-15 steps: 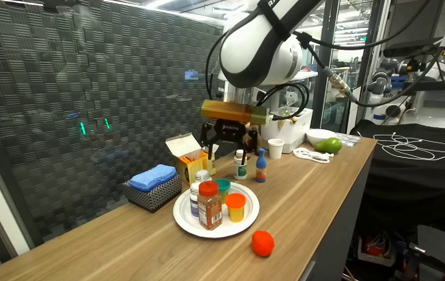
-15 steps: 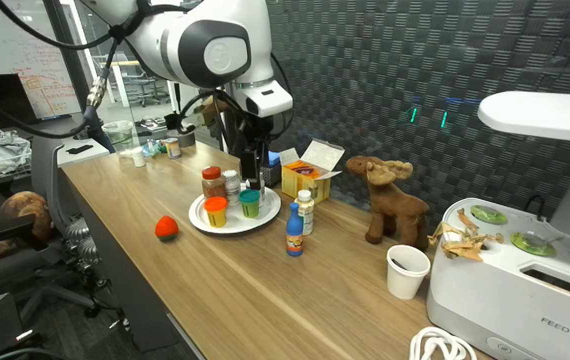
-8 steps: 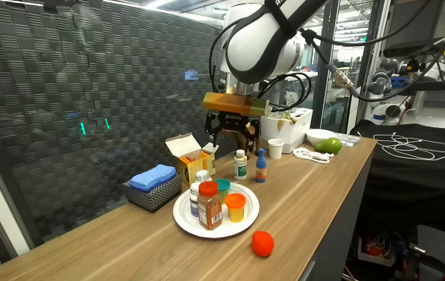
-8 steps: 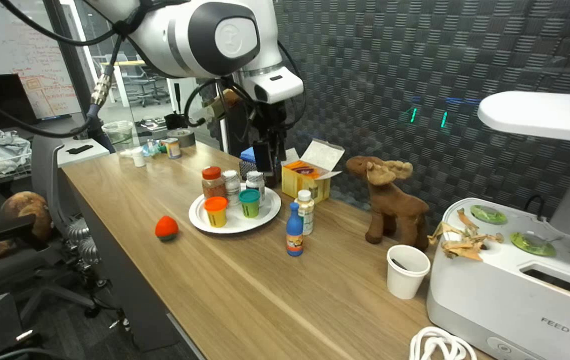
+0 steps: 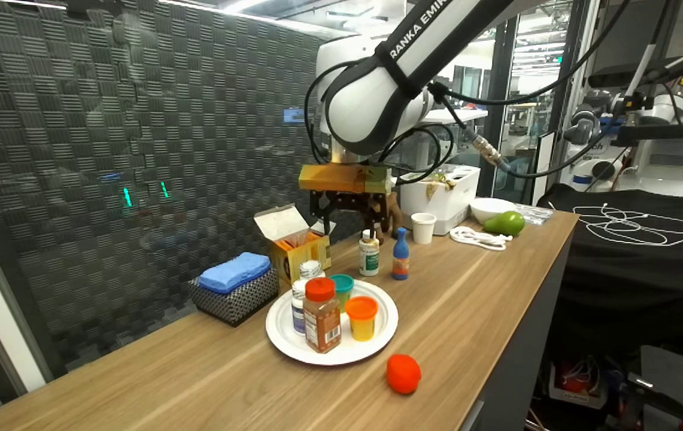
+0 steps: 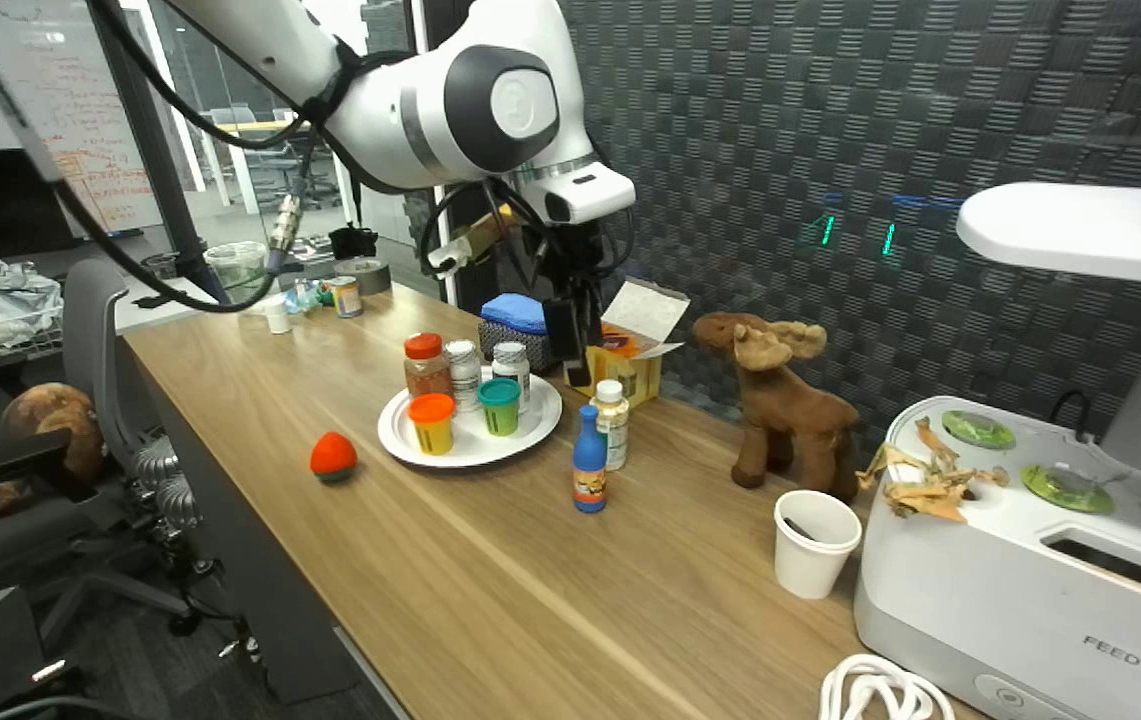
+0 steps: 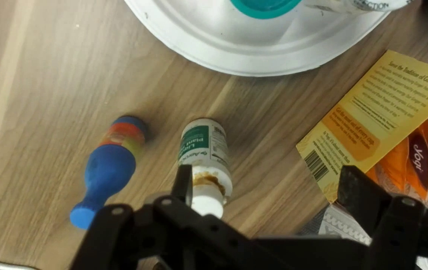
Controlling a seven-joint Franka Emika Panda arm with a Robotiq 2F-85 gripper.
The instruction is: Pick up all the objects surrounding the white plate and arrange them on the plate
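Spice jar, tubs and pill bottles sat on the white plate; ball, blue bottle, green-labelled bottle seemed left for the wide, empty gripper.

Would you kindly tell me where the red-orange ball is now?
In an exterior view, the red-orange ball rests on the counter, to the lower right of the white plate, nearest the orange-lidded cup on it.

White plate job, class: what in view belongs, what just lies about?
Belongs: white plate, spice jar, two pill bottles, orange-lidded tub, teal-lidded tub, orange ball; probably green-labelled bottle, blue bottle.
Some lying about: Yogi tea box, toy moose, paper cup.
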